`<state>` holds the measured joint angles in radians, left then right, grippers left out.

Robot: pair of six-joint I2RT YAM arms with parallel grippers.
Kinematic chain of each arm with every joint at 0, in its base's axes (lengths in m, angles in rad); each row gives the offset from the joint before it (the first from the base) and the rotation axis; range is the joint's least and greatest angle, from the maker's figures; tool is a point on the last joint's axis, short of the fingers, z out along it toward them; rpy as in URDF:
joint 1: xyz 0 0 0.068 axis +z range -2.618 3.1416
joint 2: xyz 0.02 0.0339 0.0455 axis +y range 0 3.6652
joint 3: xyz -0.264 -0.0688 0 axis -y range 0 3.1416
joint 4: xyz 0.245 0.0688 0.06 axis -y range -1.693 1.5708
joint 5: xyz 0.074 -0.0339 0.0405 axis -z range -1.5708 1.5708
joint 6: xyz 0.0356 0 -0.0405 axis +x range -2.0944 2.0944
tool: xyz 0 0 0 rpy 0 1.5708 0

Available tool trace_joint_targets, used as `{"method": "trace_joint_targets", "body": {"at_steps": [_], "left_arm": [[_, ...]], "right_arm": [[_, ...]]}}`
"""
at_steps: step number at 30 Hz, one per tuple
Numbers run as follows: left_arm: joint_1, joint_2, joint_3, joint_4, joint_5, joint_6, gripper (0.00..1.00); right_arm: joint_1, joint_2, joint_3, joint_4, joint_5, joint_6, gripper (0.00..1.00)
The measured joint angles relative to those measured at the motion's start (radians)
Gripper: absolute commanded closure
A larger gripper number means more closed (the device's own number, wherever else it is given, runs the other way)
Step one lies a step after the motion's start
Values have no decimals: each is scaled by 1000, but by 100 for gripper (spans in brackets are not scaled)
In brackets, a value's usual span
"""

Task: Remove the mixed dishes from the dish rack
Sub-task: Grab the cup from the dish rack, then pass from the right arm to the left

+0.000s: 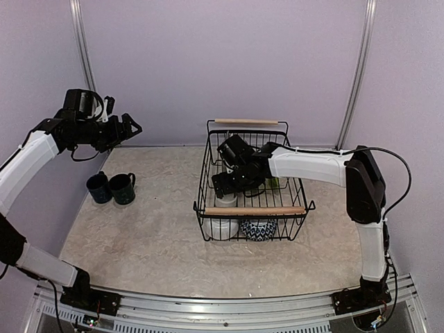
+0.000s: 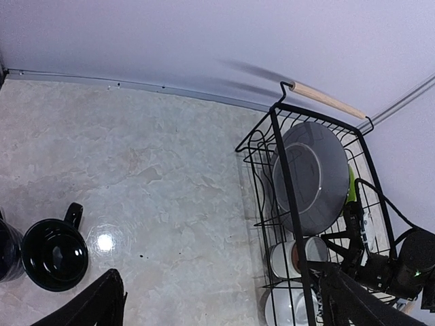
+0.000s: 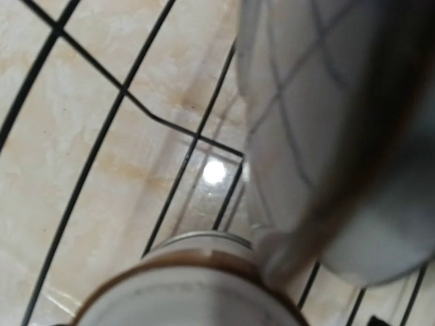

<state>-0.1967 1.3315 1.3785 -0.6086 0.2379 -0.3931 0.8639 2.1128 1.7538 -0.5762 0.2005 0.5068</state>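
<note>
The left gripper [image 1: 133,129] hangs high, fingers apart. The right gripper [image 1: 226,183] reaches inside the large black wire dish rack [image 1: 253,210] beside the white-brown cup [image 2: 299,255]; its fingers are apart. A navy mug [image 1: 98,187] and a dark green mug [image 1: 123,188] stand side by side on the marbled table [image 1: 159,229].

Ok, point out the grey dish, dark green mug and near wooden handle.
grey dish [image 2: 311,176], left wrist view, its middle.
dark green mug [image 1: 123,189], top external view, its body.
near wooden handle [image 1: 253,210], top external view, mid-bar.

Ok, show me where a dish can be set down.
Bare tabletop lies between the dark green mug and the dish rack, and along the near edge before both. Inside the rack it's crowded: dishes plus the right gripper.
</note>
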Motion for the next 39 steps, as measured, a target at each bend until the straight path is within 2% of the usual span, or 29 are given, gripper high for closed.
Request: {"method": "trace_joint_targets", "body": {"at_steps": [13, 20, 32, 34, 39], "left_arm": [[6, 29, 0, 0, 21, -4, 5], [7, 36, 0, 1, 25, -6, 6], [5, 65, 0, 2, 44, -11, 6], [5, 66, 0, 2, 51, -11, 8], [1, 68, -4, 25, 160, -18, 8]], "right_arm": [[10, 7, 3, 9, 10, 5, 44], [11, -56, -80, 29, 48, 7, 59], [11, -377, -339, 140, 93, 13, 66], [11, -427, -374, 174, 97, 14, 66], [1, -573, -513, 331, 65, 30, 66]]}}
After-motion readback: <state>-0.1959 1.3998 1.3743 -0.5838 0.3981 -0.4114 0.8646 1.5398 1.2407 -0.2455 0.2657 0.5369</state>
